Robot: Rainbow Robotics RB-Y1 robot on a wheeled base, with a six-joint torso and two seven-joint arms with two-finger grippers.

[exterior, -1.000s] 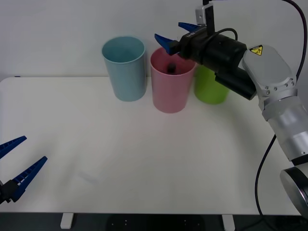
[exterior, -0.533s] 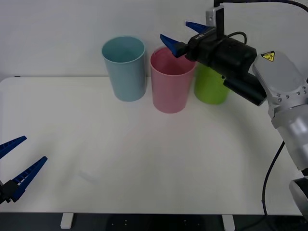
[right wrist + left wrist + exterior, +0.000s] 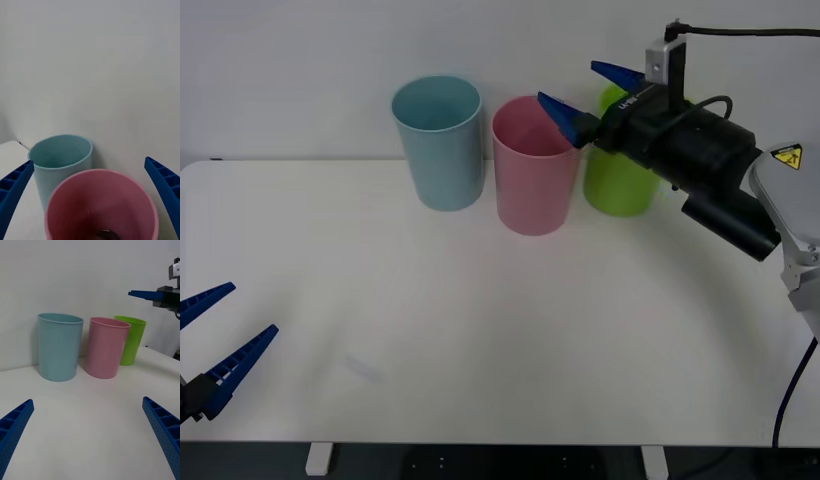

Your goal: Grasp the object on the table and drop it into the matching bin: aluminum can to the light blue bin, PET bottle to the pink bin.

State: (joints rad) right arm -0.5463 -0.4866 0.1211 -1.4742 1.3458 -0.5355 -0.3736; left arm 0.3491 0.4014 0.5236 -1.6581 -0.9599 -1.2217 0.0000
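The pink bin (image 3: pixel 535 180) stands at the back of the white table (image 3: pixel 480 320), between the light blue bin (image 3: pixel 442 150) and a lime green one. My right gripper (image 3: pixel 567 82) is open and empty, hovering just above the pink bin's right rim. In the right wrist view a small dark shape (image 3: pixel 105 234), likely the PET bottle, lies deep inside the pink bin (image 3: pixel 101 198), and the light blue bin (image 3: pixel 62 161) stands beyond it. My left gripper (image 3: pixel 252 308) is open well above the table's near left corner.
The lime green bin (image 3: pixel 620 185) stands right of the pink one, partly behind my right arm. A plain white wall rises behind the bins. In the left wrist view the three bins (image 3: pixel 107 348) stand in a row.
My right gripper has drawn back to the right. The dark bottle seen at the bin's mouth a second ago has dropped out of the front view.
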